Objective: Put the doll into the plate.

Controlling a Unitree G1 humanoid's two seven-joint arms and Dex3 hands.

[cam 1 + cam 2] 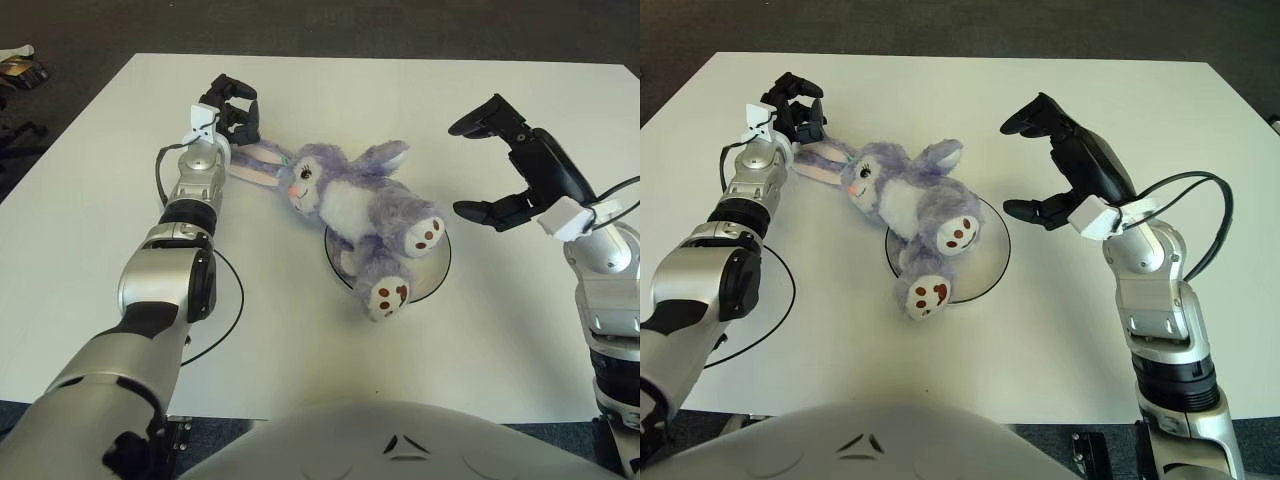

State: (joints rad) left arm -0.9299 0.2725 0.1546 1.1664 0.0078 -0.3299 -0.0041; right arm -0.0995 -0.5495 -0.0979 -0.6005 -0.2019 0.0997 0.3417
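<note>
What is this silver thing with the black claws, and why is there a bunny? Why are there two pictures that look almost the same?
It is a robot shaped a bit like a person. The two pictures come from its two eyes, a camera on its head looking down at a white table, so they nearly match.

The silver arms are its own. Its left robot hand is at the tip of the bunny's long ear, fingers curled above it. Its right robot hand hovers open to the right of the bunny, holding nothing.

The purple bunny is the doll. Its body and legs lie over a round plate, while its head and ears stick out onto the table.
</note>
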